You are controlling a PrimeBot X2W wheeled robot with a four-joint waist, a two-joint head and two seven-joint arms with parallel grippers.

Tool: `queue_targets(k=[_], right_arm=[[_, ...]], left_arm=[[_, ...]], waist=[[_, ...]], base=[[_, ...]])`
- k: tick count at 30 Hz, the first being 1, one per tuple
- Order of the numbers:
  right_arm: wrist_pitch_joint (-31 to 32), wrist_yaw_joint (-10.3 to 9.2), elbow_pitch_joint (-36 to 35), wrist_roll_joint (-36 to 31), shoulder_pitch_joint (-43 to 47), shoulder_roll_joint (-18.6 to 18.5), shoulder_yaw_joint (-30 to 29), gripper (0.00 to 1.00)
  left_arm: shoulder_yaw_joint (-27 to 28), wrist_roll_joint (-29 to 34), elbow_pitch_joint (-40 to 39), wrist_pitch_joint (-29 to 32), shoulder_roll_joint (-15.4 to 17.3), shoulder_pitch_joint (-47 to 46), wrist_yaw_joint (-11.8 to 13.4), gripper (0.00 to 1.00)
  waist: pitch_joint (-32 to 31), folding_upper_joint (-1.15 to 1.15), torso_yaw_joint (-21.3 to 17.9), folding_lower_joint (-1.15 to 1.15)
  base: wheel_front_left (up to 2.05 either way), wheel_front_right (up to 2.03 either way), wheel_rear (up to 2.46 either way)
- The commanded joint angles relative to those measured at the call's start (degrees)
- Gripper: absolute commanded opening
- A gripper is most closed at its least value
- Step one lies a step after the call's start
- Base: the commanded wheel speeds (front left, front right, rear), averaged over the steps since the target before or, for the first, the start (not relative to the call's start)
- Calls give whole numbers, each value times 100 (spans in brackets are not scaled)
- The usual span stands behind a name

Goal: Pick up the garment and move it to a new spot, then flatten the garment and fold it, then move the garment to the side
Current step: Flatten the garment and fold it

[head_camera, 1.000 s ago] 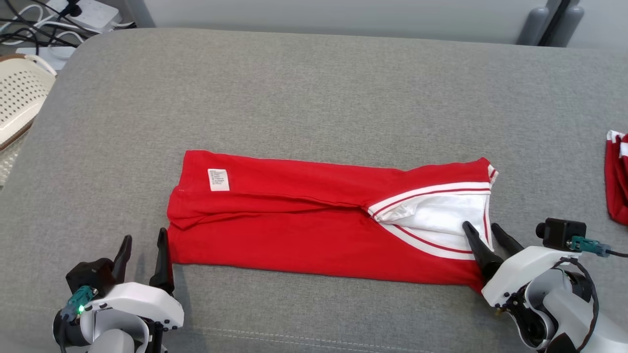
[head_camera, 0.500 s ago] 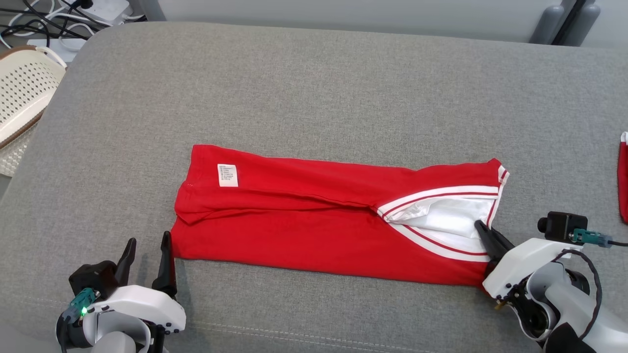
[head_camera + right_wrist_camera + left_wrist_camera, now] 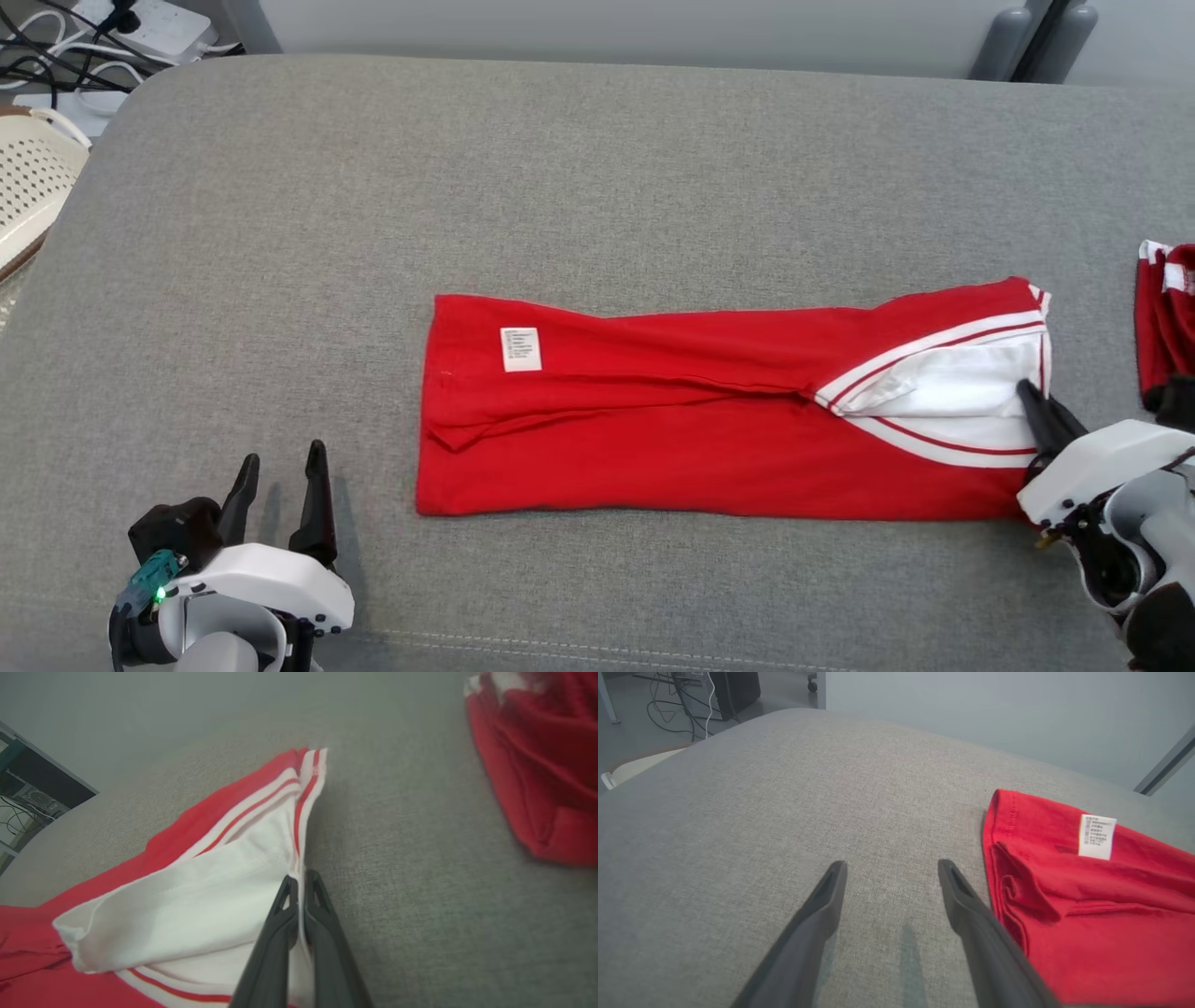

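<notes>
head view has the red garment (image 3: 709, 439) lying folded into a long strip across the middle of the grey cushion (image 3: 597, 168). its white care label (image 3: 521, 348) faces up near the left end, and there's a white panel with red-and-white striped trim at the right end. right gripper (image 3: 1030, 390) sits at that right end, pressed together on the white edge. right wrist view backs this up: the striped edge of the cloth runs down between the two dark fingers (image 3: 275, 933), so it's pinching the garment. left gripper (image 3: 284, 454) is at the lower left, spread wide, just bare cushion between the tips, and it's apart from the garment's left end. left wrist view puts the folded red edge just to the right of its right finger. a second red garment (image 3: 1162, 317) lies at the cushion's far right edge, apart from the first. cream basket (image 3: 28, 177) and a power strip (image 3: 154, 17) sit off the cushion's left side.
</notes>
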Motion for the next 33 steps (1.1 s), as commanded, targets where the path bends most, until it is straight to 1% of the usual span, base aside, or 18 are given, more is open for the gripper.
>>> queue_targets(k=[1,3,5,10,11,12,16,19,24,33], right_arm=[[-124,-22,-65,-100,-96,-182,-102,0],[-126,-22,-171,-250,-128,-219,-187,0],[-126,-22,-438,-378,-136,-189,-193,0],[-51,-22,-1319,-595,-190,-44,210,0],[-51,-22,-1319,-595,-190,-44,210,0],[13,-22,-1519,-612,-222,-2,312,0],[218,-22,-2219,-735,-412,166,710,0],[401,-22,-2505,-752,-543,350,954,0],[675,-22,-2480,-865,-714,592,1349,0],[897,-22,-1969,-996,-1095,1093,1846,0]], left_arm=[[120,-51,-104,-28,135,27,-25,100],[77,-94,-96,-28,135,37,-26,100],[26,-109,-75,-28,135,45,-28,100],[-151,-194,-34,-28,135,63,-30,100],[-151,-194,-34,-28,135,63,-30,100],[-197,-214,-26,-28,135,64,-30,100],[-448,-346,19,-28,135,66,-29,100],[-682,-473,37,-28,135,84,-9,100],[-977,-683,37,-28,135,127,62,100],[-1293,-820,28,-28,135,187,109,100]], waist=[[-31,0,-85,0],[-46,0,-145,0],[-56,0,-188,0],[-82,0,-234,0],[-82,0,-234,0],[-84,0,-225,0],[-88,0,-101,0],[-84,0,65,0],[-75,0,421,0],[9,0,911,0]], base=[[0,0,0],[0,0,0],[0,0,0],[0,0,0],[0,0,0],[0,0,0],[0,0,0],[0,0,0],[0,0,0],[0,0,0]])
